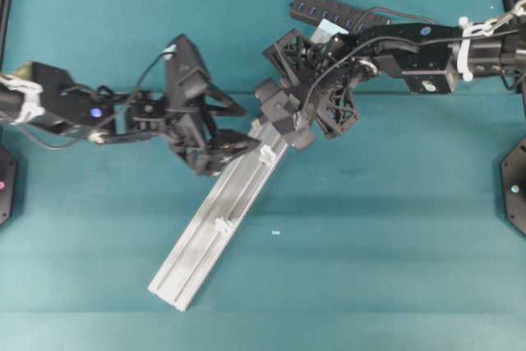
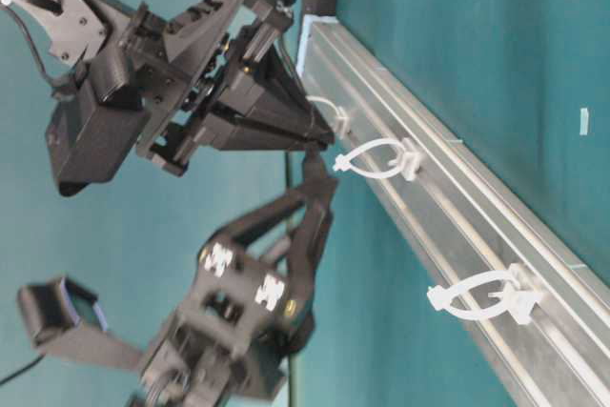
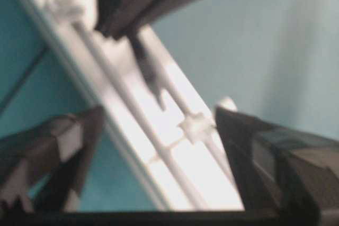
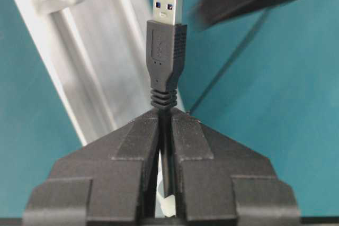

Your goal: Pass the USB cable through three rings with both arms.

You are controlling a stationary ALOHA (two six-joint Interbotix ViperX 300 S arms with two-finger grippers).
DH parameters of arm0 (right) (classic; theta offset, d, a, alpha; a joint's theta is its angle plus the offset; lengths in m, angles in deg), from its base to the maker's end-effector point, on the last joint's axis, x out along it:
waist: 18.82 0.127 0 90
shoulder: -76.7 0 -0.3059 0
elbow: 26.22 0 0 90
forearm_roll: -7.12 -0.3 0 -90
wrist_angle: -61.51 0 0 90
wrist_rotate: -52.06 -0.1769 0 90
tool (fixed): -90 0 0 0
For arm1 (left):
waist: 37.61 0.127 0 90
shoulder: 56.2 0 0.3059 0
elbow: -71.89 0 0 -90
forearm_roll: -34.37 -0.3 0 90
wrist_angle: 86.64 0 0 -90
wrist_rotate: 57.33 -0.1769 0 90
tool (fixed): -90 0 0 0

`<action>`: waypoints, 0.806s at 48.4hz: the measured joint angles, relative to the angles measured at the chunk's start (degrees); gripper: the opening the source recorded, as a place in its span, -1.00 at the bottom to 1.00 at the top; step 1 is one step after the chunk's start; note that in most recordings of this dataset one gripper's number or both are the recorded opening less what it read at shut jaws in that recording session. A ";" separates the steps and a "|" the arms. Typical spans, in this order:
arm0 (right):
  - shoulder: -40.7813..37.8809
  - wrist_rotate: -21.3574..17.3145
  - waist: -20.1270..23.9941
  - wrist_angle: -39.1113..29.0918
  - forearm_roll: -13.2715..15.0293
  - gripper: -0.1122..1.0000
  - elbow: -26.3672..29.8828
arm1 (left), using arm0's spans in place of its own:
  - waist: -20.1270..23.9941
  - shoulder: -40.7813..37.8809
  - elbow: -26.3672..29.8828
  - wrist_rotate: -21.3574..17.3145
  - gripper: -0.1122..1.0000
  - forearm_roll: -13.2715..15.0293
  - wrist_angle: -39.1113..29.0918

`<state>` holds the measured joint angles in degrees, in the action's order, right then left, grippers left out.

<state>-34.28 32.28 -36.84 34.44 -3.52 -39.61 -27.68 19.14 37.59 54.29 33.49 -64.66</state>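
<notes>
My right gripper is shut on the black USB cable just behind its plug, which sticks out past the fingertips over the upper end of the silver rail. My left gripper stands open, at the rail's left edge, beside the right gripper's tips. The overhead view shows two rings along the rail; both grippers crowd its top end. At table level three rings show; the first sits at the right gripper's tips.
The black multi-port hub lies at the back, behind the right arm. The rail runs diagonally to the lower left on the teal table. A tiny white scrap lies right of the rail.
</notes>
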 measured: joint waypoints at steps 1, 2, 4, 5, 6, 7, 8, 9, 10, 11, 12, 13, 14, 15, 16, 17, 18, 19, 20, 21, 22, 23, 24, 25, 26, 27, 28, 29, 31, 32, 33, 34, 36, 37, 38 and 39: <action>0.00 0.18 0.00 -0.09 0.00 -0.65 -0.09 | 0.00 0.53 -0.35 0.00 0.92 -0.09 -0.70; 0.00 0.35 0.00 -0.18 0.00 -0.65 -0.18 | 0.00 1.32 -0.79 0.00 0.91 0.00 -1.49; 0.09 0.62 0.00 -0.26 0.00 -0.65 -0.26 | 0.00 2.90 -1.67 0.00 0.90 -0.09 -3.16; 0.09 0.70 -0.09 -0.35 0.00 -0.65 -0.35 | 0.00 3.87 -2.20 0.00 0.90 -0.09 -3.96; 0.09 0.70 0.00 -0.44 0.00 -0.65 -0.35 | 0.00 4.66 -2.72 0.09 0.90 0.00 -4.48; 0.09 0.79 0.00 -0.44 0.00 -0.65 -0.44 | 0.00 5.45 -3.08 0.00 0.90 -0.09 -5.10; 0.09 0.88 0.00 -0.44 0.00 -0.65 -0.53 | 0.00 6.33 -3.60 0.00 0.90 -0.09 -5.71; 0.18 0.88 0.00 -0.53 0.00 -0.65 -0.62 | 0.00 7.21 -4.13 0.00 0.90 0.00 -6.15; 0.18 0.97 0.00 -0.44 0.00 -0.65 -0.70 | 0.00 8.09 -4.57 0.00 0.90 0.00 -6.42; 0.18 1.05 0.00 -0.53 0.00 -0.65 -0.79 | 0.00 8.79 -4.92 0.09 0.90 0.00 -6.86; 0.26 1.05 0.00 -0.44 0.00 -0.65 -0.88 | 0.00 9.58 -5.27 0.00 0.90 0.00 -7.21; 0.26 1.05 0.00 -0.53 0.00 -0.65 -0.97 | 0.00 10.37 -5.80 0.09 0.90 0.00 -7.65; 0.26 1.14 0.00 -0.44 0.00 -0.65 -1.05 | 0.00 11.16 -6.24 0.00 0.90 -0.09 -7.91; 0.35 1.14 0.00 -0.44 0.00 -0.65 -1.23 | 0.00 12.13 -6.59 0.00 0.90 -0.09 -8.26; 0.35 1.23 0.00 -0.44 0.00 -0.65 -1.32 | -0.09 12.83 -7.03 0.00 0.90 0.00 -8.44; 0.44 1.32 0.00 -0.44 0.00 -0.65 -1.49 | -0.09 13.62 -7.38 0.00 0.90 0.00 -8.61; 0.53 1.32 -0.09 -0.26 0.00 -0.65 -1.67 | -0.09 14.24 -7.65 0.00 0.90 -0.09 -8.88; 0.53 1.41 0.00 -0.35 0.00 -0.65 -1.85 | -0.09 15.03 -8.00 0.00 0.90 0.00 -9.05; 0.62 1.49 0.00 -0.26 0.00 -0.65 -2.02 | -0.09 15.73 -8.17 0.09 0.89 -0.09 -9.40; 0.62 1.58 0.00 -0.26 0.00 -0.65 -2.29 | 0.00 16.52 -8.44 0.00 0.89 -0.09 -9.67; 0.70 1.67 0.00 -0.26 0.00 -0.65 -2.37 | -0.09 17.14 -8.70 0.00 0.89 0.00 -9.84; 0.70 1.85 0.00 -0.35 0.00 -0.65 -2.72 | -0.09 18.02 -8.96 0.00 0.89 -0.09 -10.28; 0.79 1.93 0.00 -0.35 0.00 -0.65 -2.90 | -0.09 18.81 -9.14 0.00 0.89 0.00 -10.72; 0.79 2.02 0.00 -0.35 0.00 -0.65 -3.16 | -0.09 19.60 -9.32 0.09 0.89 0.00 -11.16; 0.88 2.11 0.09 -0.35 0.00 -0.65 -3.34 | -0.09 20.30 -9.58 0.00 0.89 0.00 -11.51; 0.97 2.29 0.09 -0.35 0.00 -0.65 -3.60 | 0.00 21.01 -9.76 0.09 0.89 0.00 -11.87; 0.97 2.46 0.09 -0.35 0.00 -0.65 -3.78 | -0.09 21.80 -9.93 0.00 0.89 0.00 -12.22; 1.05 2.64 0.09 -0.35 -0.09 -0.65 -3.96 | -0.09 22.41 -10.11 0.09 0.89 0.00 -12.57; 1.14 2.99 0.26 -0.35 0.00 -0.65 -4.39 | -0.09 23.47 -10.37 0.09 0.89 -0.09 -13.27; 1.23 3.16 0.35 -0.35 0.00 -0.65 -4.57 | -0.18 23.91 -10.55 0.00 0.89 -0.09 -13.62; 1.23 3.43 0.44 -0.35 0.09 -0.65 -4.66 | -0.09 24.43 -10.63 0.00 0.89 0.00 -13.89; 1.41 3.78 0.53 -0.35 0.09 -0.65 -4.83 | -0.18 24.87 -10.81 0.09 0.89 -0.09 -14.15; 1.41 4.39 0.79 -0.35 0.18 -0.65 -5.01 | -0.18 25.84 -11.07 0.09 0.89 0.00 -14.68; 1.41 4.75 0.88 -0.35 0.26 -0.65 -5.01 | -0.18 26.19 -11.16 0.00 0.89 0.00 -14.85; 1.41 5.19 1.05 -0.35 0.26 -0.65 -5.10 | -0.26 26.54 -11.34 0.09 0.89 0.00 -15.12; 1.41 5.63 1.23 -0.35 0.26 -0.65 -5.19 | -0.26 26.89 -11.51 0.09 0.88 0.00 -15.29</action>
<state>-32.87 37.91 -35.61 34.09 -3.26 -44.79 -27.94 46.04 26.08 54.38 33.49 -79.96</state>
